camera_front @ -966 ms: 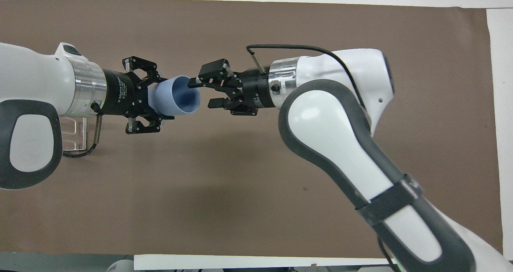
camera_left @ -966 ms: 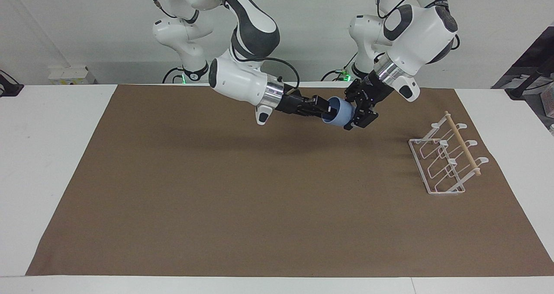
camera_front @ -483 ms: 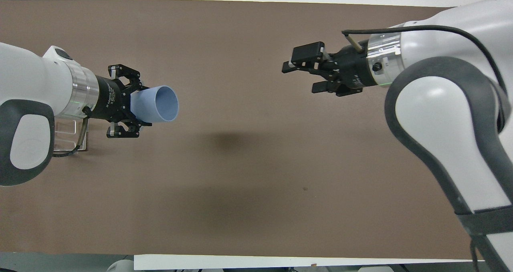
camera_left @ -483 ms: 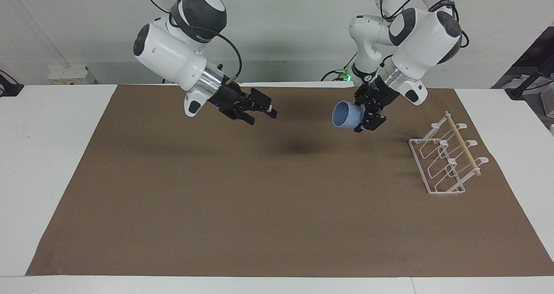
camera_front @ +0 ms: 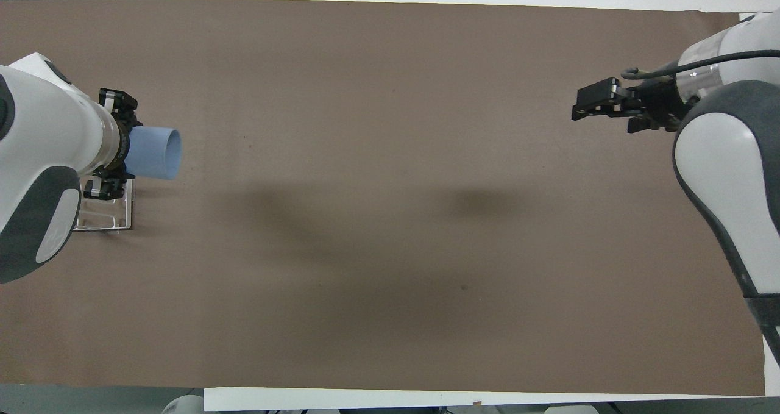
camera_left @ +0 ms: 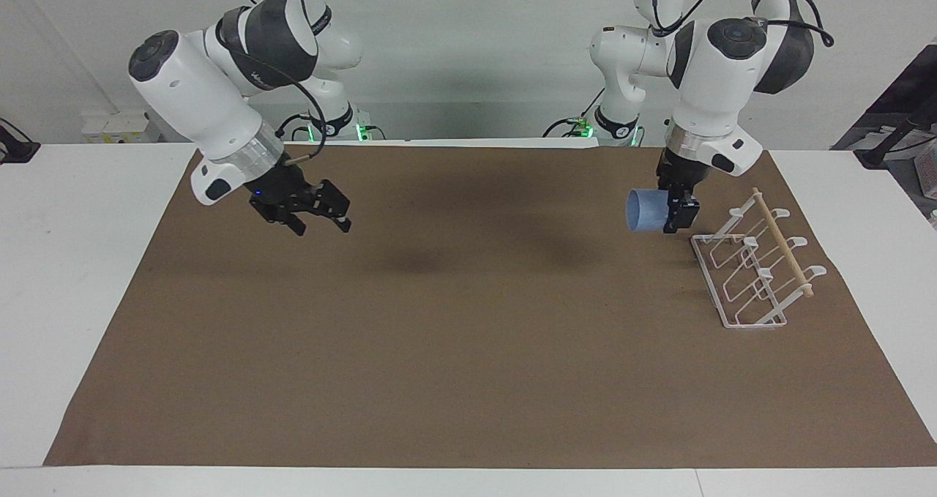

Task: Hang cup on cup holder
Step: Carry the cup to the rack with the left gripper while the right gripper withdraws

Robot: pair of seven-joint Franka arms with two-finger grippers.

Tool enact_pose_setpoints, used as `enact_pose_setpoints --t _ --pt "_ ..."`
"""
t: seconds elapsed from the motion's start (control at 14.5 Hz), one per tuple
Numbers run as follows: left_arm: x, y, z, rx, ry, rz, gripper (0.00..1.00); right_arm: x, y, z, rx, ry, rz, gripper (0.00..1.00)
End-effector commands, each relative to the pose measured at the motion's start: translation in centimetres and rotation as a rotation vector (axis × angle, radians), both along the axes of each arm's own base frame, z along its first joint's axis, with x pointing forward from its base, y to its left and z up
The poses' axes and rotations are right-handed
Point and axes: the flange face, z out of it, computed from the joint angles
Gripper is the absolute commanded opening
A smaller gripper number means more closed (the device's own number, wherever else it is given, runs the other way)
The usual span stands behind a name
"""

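Note:
The light blue cup (camera_left: 644, 210) is held on its side in my left gripper (camera_left: 672, 215), which is shut on its base end; its mouth faces the right arm's end of the table. In the overhead view the cup (camera_front: 155, 153) sticks out of the left gripper (camera_front: 125, 147). It hangs in the air over the mat, well up and to the side of the white wire cup holder (camera_left: 754, 270), not touching it. The holder (camera_front: 103, 216) is mostly hidden under the left arm from overhead. My right gripper (camera_left: 337, 215) is open and empty, in the air over the mat toward its own end (camera_front: 594, 110).
A brown mat (camera_left: 468, 350) covers most of the white table (camera_left: 88, 263). The cup holder stands on the mat near the left arm's end, its wooden dowel (camera_left: 783, 242) along the top.
The right gripper has let go of the cup and pulled back toward its own end of the table. The left gripper has carried the cup toward the cup holder and lower.

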Motion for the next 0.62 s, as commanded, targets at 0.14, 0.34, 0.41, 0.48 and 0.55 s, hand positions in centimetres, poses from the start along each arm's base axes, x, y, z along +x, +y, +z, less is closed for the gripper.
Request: enact_pose_setpoints --t 0.14,0.34,0.41,0.48,0.55 --pt "-0.1 2.5 -1.2 0.424 -0.070 -0.156 0.33 -2.9 -6.0 8.2 -0.175 0.088 -0.003 0.99" --pt "0.8 3.1 -4.6 0.620 -0.047 -0.240 0.33 -4.1 -8.2 10.5 -0.194 0.102 0.060 0.99" --pt "1.5 3.2 -5.8 0.693 -0.043 -0.279 0.33 -4.6 -8.2 11.0 -0.202 0.097 0.065 0.99" --pt "2.4 3.2 -7.0 0.778 -0.041 -0.322 0.33 -5.5 -8.3 11.5 -0.197 0.087 0.066 0.99" --pt "3.4 3.4 -7.5 0.856 -0.050 -0.357 0.33 -6.0 -8.5 10.9 -0.184 0.099 0.066 0.99"
